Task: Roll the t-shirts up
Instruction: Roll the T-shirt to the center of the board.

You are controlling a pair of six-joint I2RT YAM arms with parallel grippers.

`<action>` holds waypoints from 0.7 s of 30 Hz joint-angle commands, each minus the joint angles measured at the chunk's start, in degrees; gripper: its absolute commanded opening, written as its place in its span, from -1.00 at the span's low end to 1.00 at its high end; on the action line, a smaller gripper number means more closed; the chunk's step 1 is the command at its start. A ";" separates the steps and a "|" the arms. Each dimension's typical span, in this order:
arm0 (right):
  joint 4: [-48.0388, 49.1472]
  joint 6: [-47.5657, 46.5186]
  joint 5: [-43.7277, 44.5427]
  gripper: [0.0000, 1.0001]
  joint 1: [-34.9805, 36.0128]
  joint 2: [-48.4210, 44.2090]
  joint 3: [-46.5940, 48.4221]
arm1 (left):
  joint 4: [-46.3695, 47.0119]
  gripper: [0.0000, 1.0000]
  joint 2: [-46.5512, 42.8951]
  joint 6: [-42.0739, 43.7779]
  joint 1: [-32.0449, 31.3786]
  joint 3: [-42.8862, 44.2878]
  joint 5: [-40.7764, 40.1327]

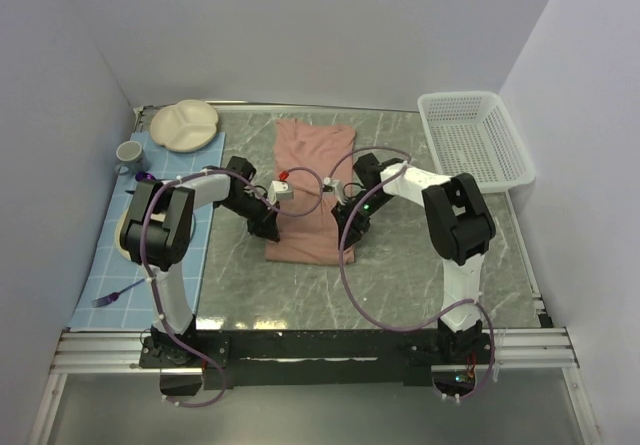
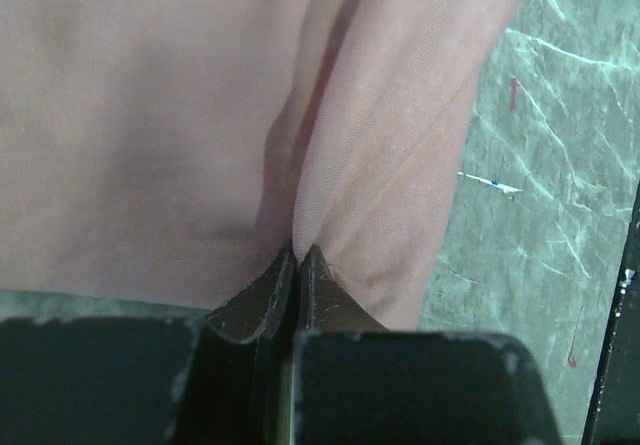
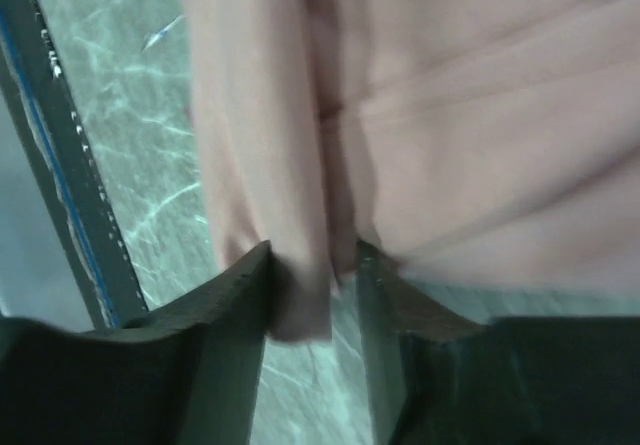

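Observation:
The dusty-pink t-shirt lies folded into a long strip on the marble table, plain side up. At its near left edge, my left gripper is shut on a pinched ridge of the cloth. The left wrist view shows the t-shirt drawn into a fold that runs into the closed left gripper. My right gripper is at the near right edge. In the right wrist view the right gripper stands open, and a loose fold of the t-shirt hangs between its fingers.
A white basket stands at the back right. On the blue mat at the left are a cream divided plate, a mug and a purple fork. Bare marble table lies in front.

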 commanded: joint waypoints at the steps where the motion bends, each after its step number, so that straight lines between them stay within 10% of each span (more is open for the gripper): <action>1: 6.26 5.95 1.16 0.08 -4.73 -9.48 -1.14 | 0.95 -0.92 0.57 -0.03 0.43 1.12 -3.16; 9: 19.68 0.87 6.69 0.20 -6.06 -30.05 -16.31 | 1.65 -0.91 1.19 -1.34 0.34 1.56 -2.28; 21: 53.98 -27.18 21.38 0.31 14.77 -49.50 -47.63 | 2.96 -0.91 0.58 -2.66 0.17 -0.46 -2.98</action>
